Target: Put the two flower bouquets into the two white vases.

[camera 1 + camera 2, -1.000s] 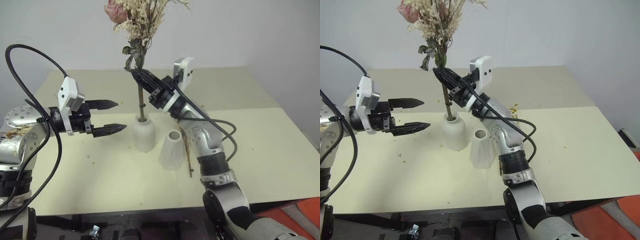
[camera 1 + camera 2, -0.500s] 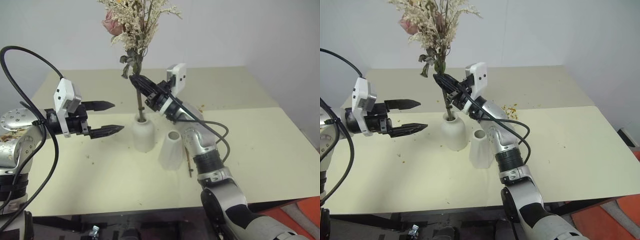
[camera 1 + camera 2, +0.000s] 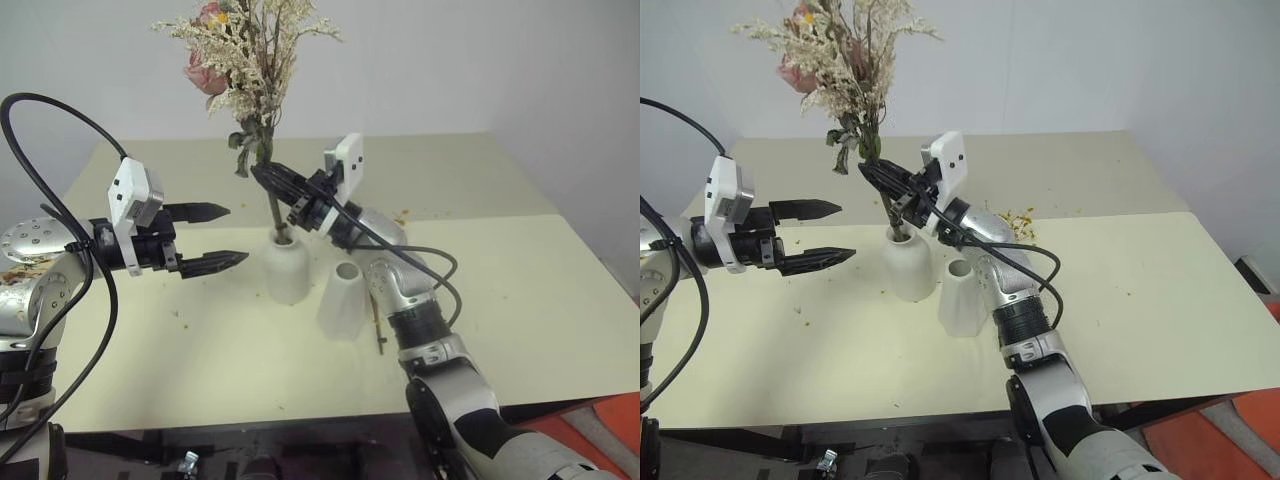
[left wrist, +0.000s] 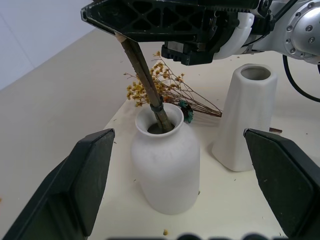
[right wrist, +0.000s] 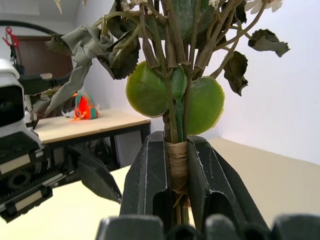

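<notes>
My right gripper (image 3: 263, 174) is shut on the stem of the pink-rose bouquet (image 3: 243, 60), just under its leaves. The wrapped stem (image 5: 176, 160) sits pinched between the two fingers. The stem's lower end stands inside the rounded white vase (image 3: 286, 268), and the bunch leans to the left above it. The tapered white vase (image 3: 343, 300) stands just right of the rounded one, with nothing in it. The yellow bouquet (image 4: 152, 89) lies flat on the table to the right of both vases. My left gripper (image 3: 238, 234) hangs open, level, a short way left of the rounded vase (image 4: 165, 170).
The vases stand near the middle of a pale beige table (image 3: 520, 290). The yellow bouquet's blossoms show behind the right arm. An orange object (image 3: 600, 440) sits below the table's front right corner.
The right gripper has turned and dropped a little, tipping the rose bouquet's head over to the left while its stem stays in the rounded vase. The left gripper has held still.
</notes>
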